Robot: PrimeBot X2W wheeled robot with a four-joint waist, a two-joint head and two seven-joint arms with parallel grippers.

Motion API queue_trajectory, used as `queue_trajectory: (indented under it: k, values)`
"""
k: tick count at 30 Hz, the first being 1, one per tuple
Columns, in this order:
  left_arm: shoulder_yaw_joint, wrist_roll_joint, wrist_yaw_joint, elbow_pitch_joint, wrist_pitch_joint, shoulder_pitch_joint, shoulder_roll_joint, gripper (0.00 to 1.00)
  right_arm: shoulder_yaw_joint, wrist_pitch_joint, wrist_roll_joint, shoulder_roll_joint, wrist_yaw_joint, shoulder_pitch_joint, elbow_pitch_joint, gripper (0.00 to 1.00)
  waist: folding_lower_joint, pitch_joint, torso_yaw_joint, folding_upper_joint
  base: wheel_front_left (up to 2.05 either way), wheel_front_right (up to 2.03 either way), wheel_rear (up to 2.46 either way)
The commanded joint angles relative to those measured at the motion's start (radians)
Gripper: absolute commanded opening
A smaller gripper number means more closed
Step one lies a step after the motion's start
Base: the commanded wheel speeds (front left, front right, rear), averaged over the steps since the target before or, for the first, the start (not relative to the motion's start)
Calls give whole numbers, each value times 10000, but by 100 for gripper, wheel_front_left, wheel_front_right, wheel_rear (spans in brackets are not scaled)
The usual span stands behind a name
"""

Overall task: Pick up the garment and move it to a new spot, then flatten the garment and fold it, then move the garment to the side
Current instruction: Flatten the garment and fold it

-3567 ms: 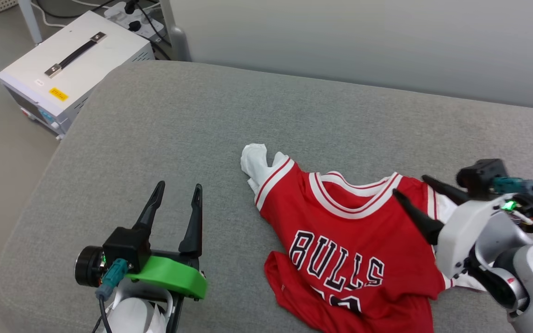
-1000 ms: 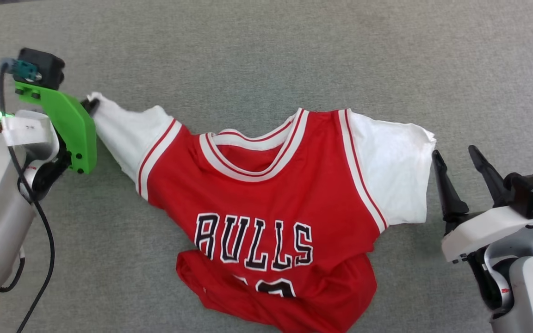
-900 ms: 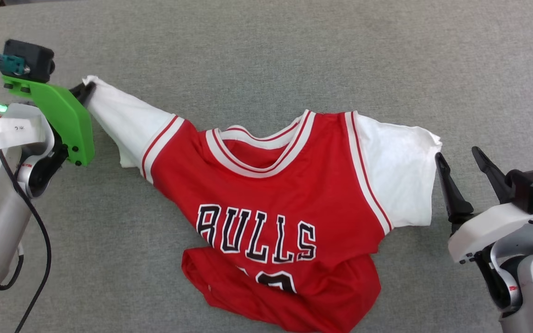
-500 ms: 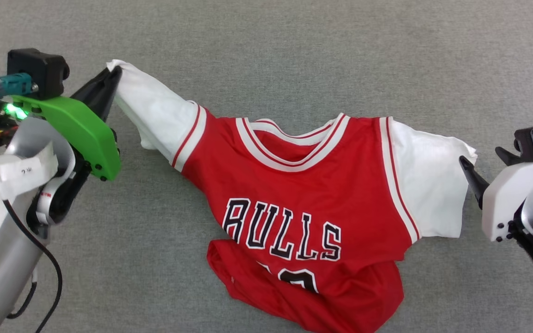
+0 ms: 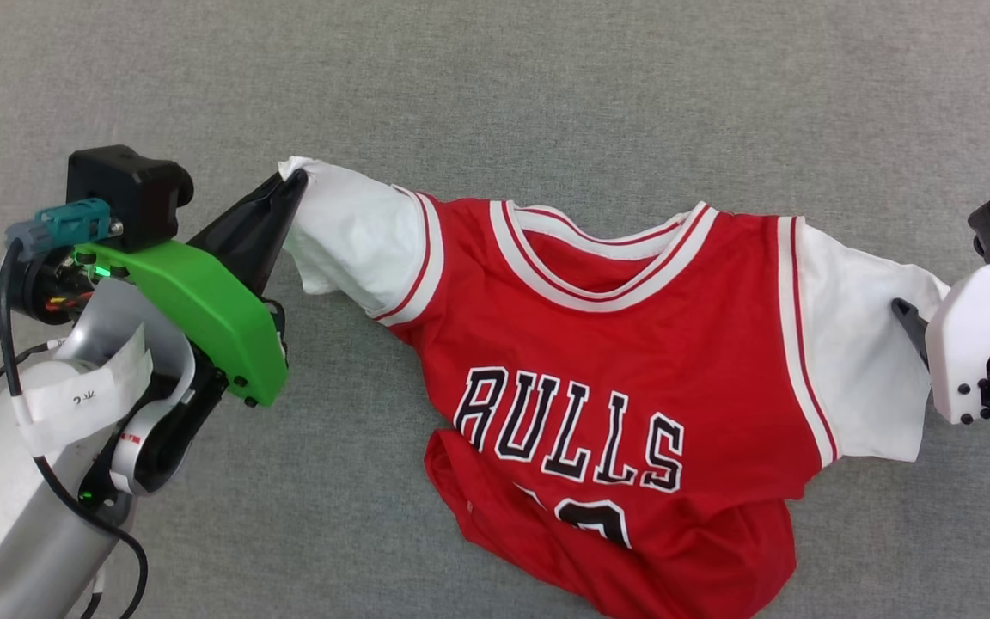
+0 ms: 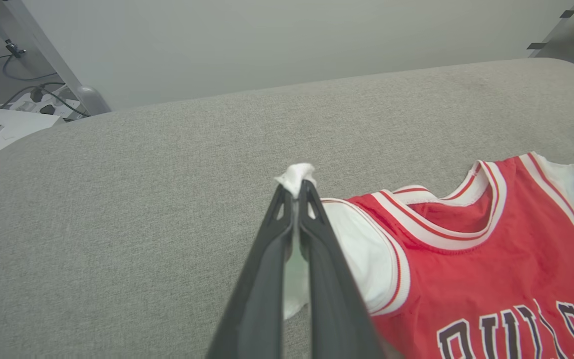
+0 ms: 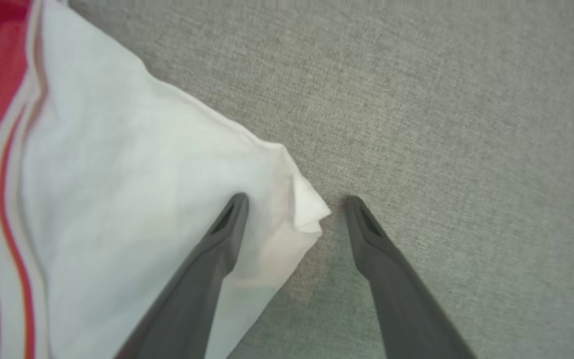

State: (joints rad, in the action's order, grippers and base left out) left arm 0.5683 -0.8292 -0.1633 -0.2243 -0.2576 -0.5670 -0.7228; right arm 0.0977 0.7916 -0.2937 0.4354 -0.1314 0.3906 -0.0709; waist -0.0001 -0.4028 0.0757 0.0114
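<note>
The garment (image 5: 632,344), a red jersey with white sleeves, is lying front-up on a grey upholstered surface (image 5: 546,77), its black lettering (image 5: 572,430) facing the head camera. Its lower hem (image 5: 632,559) is sitting bunched and doubled under the lettering, so the body is not yet lying flat. The long axis is running sleeve to sleeve, left to right across the head view, with the collar (image 5: 607,249) pointing away from the robot.

The left sleeve (image 5: 357,232) is being pulled into a taut cone towards the left pincer (image 6: 297,189), which is clamping the sleeve's outer tip between fully closed fingers; a tuft of white cloth is showing just beyond the fingertips.

The right sleeve (image 5: 864,344) is lying spread on the surface. The right pincer (image 7: 297,200) is standing wide apart and gripping nothing. In the right wrist view one finger is lying over the white cloth and the other over bare grey surface, with the sleeve's outer corner (image 7: 312,209) sitting between them. Whether either finger is touching the cloth cannot be told.

The garment is thus lying between the two arms, and the free corner is lying nearest the right arm. Judged from this, closing on that corner is the step in hand, giving a two-point hold along the long axis.
</note>
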Motion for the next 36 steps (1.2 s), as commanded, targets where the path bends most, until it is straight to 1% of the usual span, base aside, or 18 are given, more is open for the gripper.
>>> queue_trajectory:
  k: [1,4,5,6,7,10,19,27,32,36]
  values:
    - [-10,90,-76,-95,-50,183,-90,0,157,-38,30,51,7,62,-298,100,1,-93,114,-114,0,0,0]
    - [13,89,-123,-181,-72,224,-92,0,382,-23,-77,50,7,21,-683,100,1,-85,172,-114,0,0,0]
    - [13,78,-137,-179,-69,243,-91,0,481,7,-126,70,7,-14,-816,55,1,-63,189,-114,0,0,0]
    - [9,73,-149,-165,-60,257,-90,0,547,22,-159,93,7,-39,-913,33,1,-37,199,-114,0,0,0]
    - [6,68,-158,-138,-47,274,-91,0,630,27,-209,121,7,-71,-1013,0,1,5,206,-114,0,0,0]
    - [-2,66,-180,-30,8,324,-94,0,687,-210,-278,173,7,-50,-1178,0,1,178,187,-114,0,0,0]
    - [-361,118,-331,330,682,527,-158,0,420,-1682,-219,325,7,271,-1149,0,1,1250,-80,-114,0,0,0]
    - [-852,157,-552,207,1279,786,-434,0,104,-2427,-419,716,7,421,-318,0,1,2503,-484,-114,0,0,0]
    - [-1256,389,-742,-75,1772,673,-620,0,-52,-2847,-617,971,7,770,271,0,1,3183,-714,-114,0,0,0]
    - [-1520,577,-841,-321,2210,476,-623,0,-241,-3105,-756,1198,7,1170,506,0,1,3566,-831,-114,0,0,0]
